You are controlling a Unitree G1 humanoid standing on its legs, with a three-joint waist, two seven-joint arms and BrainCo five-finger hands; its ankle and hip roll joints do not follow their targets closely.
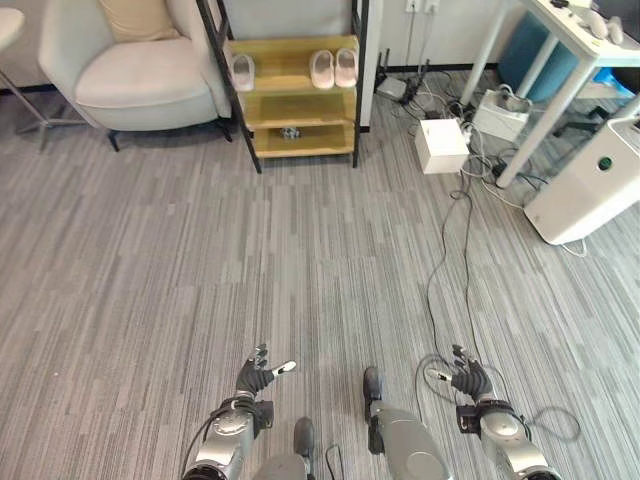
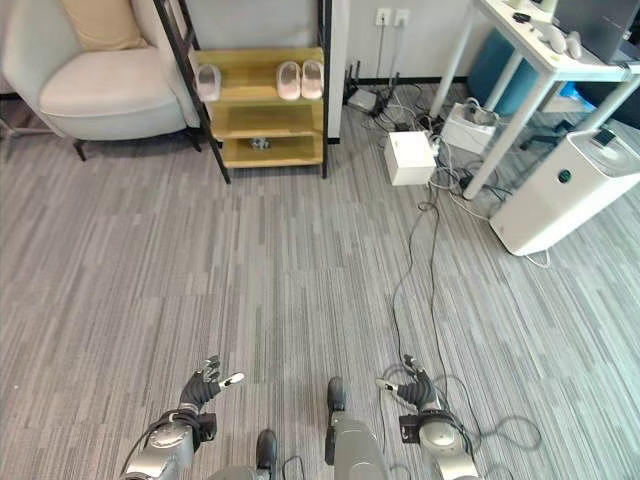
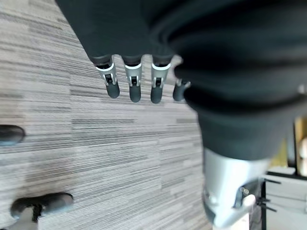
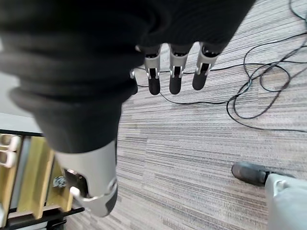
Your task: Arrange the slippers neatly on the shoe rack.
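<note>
I see the grey striped carpet (image 1: 250, 270) running from my hands all the way to the far wall, where a pale armchair (image 1: 130, 70) sits just left of the wooden shoe rack (image 1: 290, 95) with its black frame. To the right stand a white table (image 1: 570, 50), a white appliance (image 1: 590, 185) and a small white box (image 1: 441, 145) among loose cables.

On the rack's highest visible shelf I make out a pair of pink slippers (image 1: 333, 68) side by side toward the right, and a single pink slipper (image 1: 242, 71) near the left post, apart from the pair. A small dark object (image 1: 290, 132) lies on the lowest shelf; I cannot tell what it is.

My left hand (image 1: 256, 377) hangs low over bare carpet, fingers (image 3: 133, 86) straight and relaxed, holding nothing. My right hand (image 1: 470, 378) matches it on the other side, fingers (image 4: 174, 79) extended and empty, above a looping cable (image 4: 259, 91) on the floor. Both hands are well apart from the rack and the slippers.
</note>
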